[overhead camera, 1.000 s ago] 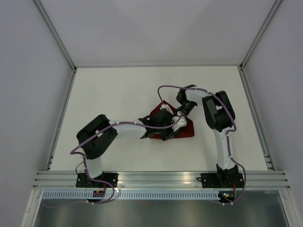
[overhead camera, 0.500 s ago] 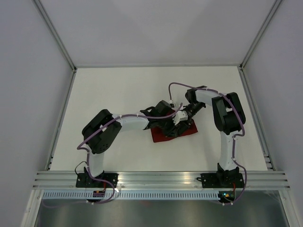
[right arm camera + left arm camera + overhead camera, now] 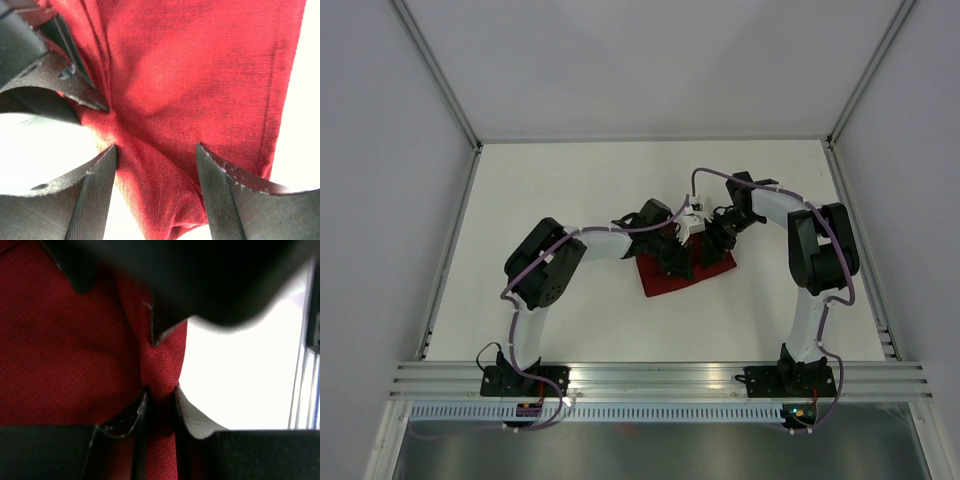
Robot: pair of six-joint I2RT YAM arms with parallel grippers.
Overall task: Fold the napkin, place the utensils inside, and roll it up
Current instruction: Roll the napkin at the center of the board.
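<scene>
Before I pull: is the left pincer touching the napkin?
Touching. The left wrist view shows the left pincer with both fingers pressed on a ridge of napkin between them.

White tabletop carrying a maroon napkin

The tabletop [image 3: 550,190] is lying flat and pale, and the napkin [image 3: 665,282] is resting directly on it, a little right of the middle, gathered into a compact, skewed patch. Up close, part of the cloth is bunching into soft ridges, and bare white surface is showing just past its edges.
</scene>
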